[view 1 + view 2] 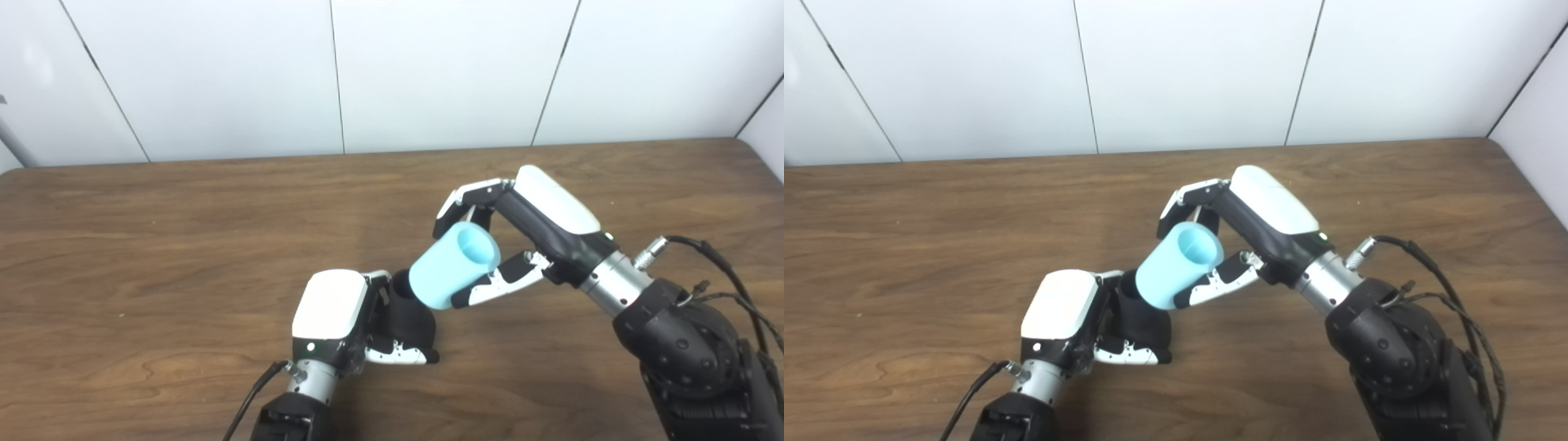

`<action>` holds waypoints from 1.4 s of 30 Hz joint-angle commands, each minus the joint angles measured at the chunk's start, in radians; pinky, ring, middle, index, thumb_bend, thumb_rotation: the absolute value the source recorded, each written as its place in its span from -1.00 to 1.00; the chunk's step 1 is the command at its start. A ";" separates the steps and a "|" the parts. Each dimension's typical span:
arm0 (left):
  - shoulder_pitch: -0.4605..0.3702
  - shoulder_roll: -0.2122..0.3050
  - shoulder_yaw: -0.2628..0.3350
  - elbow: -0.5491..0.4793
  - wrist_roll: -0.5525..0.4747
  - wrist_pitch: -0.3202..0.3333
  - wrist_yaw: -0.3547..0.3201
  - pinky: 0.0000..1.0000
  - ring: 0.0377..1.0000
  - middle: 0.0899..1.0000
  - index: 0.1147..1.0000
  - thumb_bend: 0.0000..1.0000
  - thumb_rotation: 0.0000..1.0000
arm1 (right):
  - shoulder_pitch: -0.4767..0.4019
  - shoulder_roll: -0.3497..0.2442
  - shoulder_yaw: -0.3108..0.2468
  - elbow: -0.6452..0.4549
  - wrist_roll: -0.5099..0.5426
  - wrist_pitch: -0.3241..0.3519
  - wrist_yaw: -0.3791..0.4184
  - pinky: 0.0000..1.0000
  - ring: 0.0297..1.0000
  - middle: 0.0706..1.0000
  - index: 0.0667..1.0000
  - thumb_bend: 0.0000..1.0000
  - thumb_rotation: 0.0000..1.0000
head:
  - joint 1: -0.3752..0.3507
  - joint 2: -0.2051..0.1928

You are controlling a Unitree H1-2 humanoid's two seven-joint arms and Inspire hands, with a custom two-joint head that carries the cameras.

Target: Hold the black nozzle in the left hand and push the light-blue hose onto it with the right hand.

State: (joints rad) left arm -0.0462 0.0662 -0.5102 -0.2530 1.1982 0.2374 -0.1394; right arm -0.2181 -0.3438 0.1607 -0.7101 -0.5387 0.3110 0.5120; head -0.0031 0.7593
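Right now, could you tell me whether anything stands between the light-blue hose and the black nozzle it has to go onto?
Nothing visible does. The light-blue hose in the right hand already meets the open top of the black nozzle held by the left hand.

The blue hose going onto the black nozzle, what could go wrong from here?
1. The hose meets the nozzle tilted, so it may jam or slide off sideways.
2. The right hand pinches it between thumb and fingers; pushing could make it slip.
3. The push might twist the nozzle in the left hand.
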 commanded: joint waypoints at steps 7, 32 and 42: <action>0.023 -0.006 -0.024 0.011 0.005 0.001 -0.047 0.36 0.11 -0.22 -0.13 0.05 -1.00 | -0.004 0.025 0.006 -0.008 -0.008 -0.017 -0.023 -0.25 -0.23 -0.05 -0.09 0.03 -1.00 | 0.002 0.001; 0.025 -0.018 -0.030 0.015 0.010 0.000 -0.041 0.39 0.10 -0.20 -0.14 0.05 -1.00 | -0.013 0.065 0.034 0.008 -0.018 -0.018 -0.044 -0.23 -0.20 -0.04 -0.12 0.04 -1.00 | 0.016 0.011; 0.017 -0.025 -0.040 0.023 0.019 0.011 -0.048 0.46 0.16 -0.16 -0.15 0.05 -1.00 | -0.071 0.044 0.052 0.009 -0.022 -0.004 0.014 -0.23 -0.22 -0.05 -0.10 0.04 -1.00 | 0.019 0.011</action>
State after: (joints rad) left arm -0.0437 0.0527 -0.5241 -0.2537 1.2161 0.2557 -0.1433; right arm -0.2445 -0.2969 0.2062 -0.6836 -0.5696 0.3115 0.5199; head 0.0153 0.7701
